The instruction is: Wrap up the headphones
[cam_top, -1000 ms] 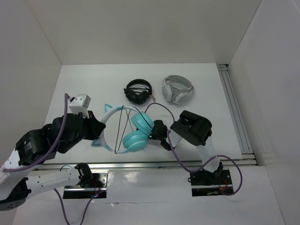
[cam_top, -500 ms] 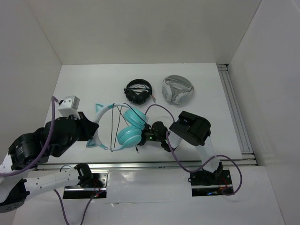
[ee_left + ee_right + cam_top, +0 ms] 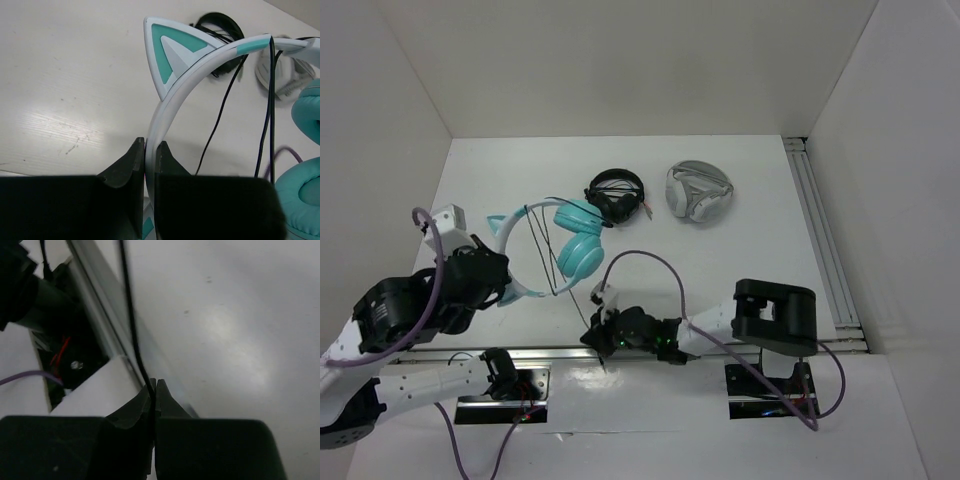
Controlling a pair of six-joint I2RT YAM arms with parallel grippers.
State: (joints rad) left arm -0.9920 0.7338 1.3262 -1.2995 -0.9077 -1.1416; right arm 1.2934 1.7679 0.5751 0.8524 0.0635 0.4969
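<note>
1. Top external view is showing the teal over-ear headphones (image 3: 580, 252), with their pale plastic cat-eared headband (image 3: 510, 262), sitting further left and further from the near edge than a second ago. They are now hanging just beside the small black headphones (image 3: 615, 195), with the white-grey headphones (image 3: 698, 192) lying further right.
2. The left gripper (image 3: 150, 165) is staying clamped on that headband. In the left wrist view its two black fingers are pressing on either side of the pale band, just below one teal-faced cat ear (image 3: 172, 55).
3. The right gripper (image 3: 600, 335) is no longer working beside the ear cups. It has been swinging down to the near edge of the white table (image 3: 740, 260), by the aluminium rail (image 3: 770, 347). Its jaws have been narrowing and are now pinched together on the thin black cable (image 3: 131, 325) (the right wrist view shows the cable running straight down into the fingertips).
4. The two arms are therefore pulling apart with the cable stretching between them, which is probably taking up slack.
5. Black strands are already crossing the open arc of the headband (image 3: 535, 250), so the wrapping seems to be partly under way. The right arm appears to be gripping the loose end for another turn, though how much free cable remains I cannot tell
</note>
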